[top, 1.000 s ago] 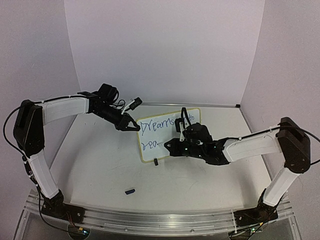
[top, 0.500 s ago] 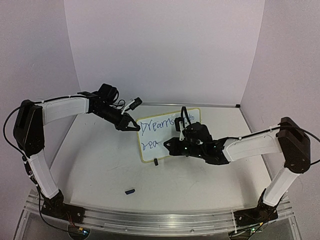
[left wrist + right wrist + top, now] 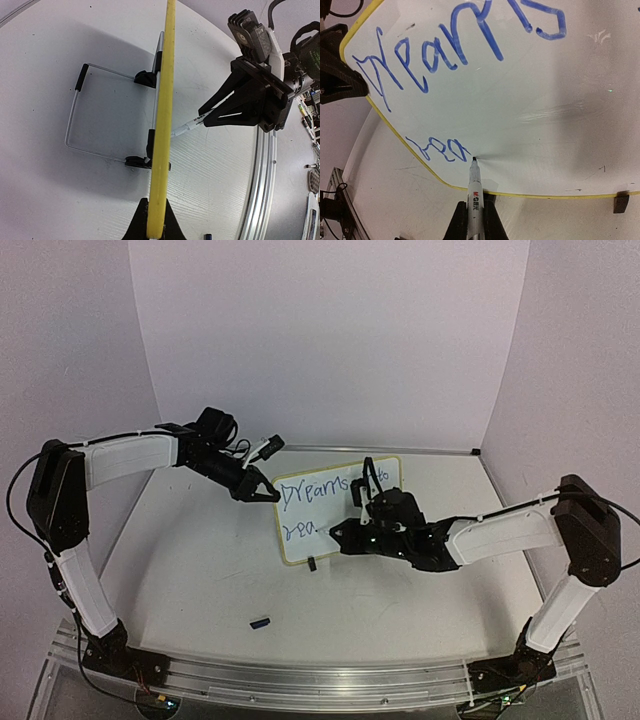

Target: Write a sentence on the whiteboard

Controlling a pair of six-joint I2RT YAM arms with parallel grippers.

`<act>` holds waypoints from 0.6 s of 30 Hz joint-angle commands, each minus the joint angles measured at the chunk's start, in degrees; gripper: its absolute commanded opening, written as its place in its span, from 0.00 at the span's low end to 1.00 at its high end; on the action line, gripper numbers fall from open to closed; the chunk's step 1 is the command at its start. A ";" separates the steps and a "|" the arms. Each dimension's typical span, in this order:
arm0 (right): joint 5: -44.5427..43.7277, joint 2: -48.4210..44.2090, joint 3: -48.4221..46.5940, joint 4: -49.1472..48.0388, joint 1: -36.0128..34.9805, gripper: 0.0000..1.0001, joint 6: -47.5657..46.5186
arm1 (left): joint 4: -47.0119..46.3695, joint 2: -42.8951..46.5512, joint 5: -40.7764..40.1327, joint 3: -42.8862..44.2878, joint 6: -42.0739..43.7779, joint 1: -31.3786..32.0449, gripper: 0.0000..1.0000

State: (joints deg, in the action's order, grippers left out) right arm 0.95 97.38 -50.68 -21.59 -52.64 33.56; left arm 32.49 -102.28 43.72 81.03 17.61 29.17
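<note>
The whiteboard (image 3: 330,512) stands tilted on the table, yellow-framed. It also shows edge-on in the left wrist view (image 3: 165,125) and face-on in the right wrist view (image 3: 530,100). The sentence (image 3: 455,50) reads "Dreams" on top, with "rea" (image 3: 437,148) below in blue. My left gripper (image 3: 268,494) is shut on the board's left edge (image 3: 156,220). My right gripper (image 3: 337,532) is shut on a white marker (image 3: 474,192). The marker's tip (image 3: 473,159) touches the board just right of "rea".
A small dark marker cap (image 3: 260,621) lies on the table near the front. The board's wire stand (image 3: 75,115) and black clip feet (image 3: 145,78) rest behind it. A metal rail (image 3: 300,670) runs along the near edge.
The right gripper with the marker has shifted slightly right along the second line, finishing the "a" of "rea". The left arm and board have not moved.
</note>
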 commanded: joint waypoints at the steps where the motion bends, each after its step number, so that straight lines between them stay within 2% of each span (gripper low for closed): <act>1: -0.92 0.61 0.46 -0.12 0.23 0.00 0.72 | 3.42 -0.90 -2.06 0.70 0.65 1.42 0.00; 18: -4.13 -1.53 -0.20 0.16 0.20 0.00 -0.16 | 3.38 -0.64 -2.06 0.70 0.63 1.45 0.00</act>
State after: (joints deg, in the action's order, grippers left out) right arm -0.36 97.42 -50.54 -21.34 -52.66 33.69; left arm 32.49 -102.28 43.72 81.03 17.61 29.17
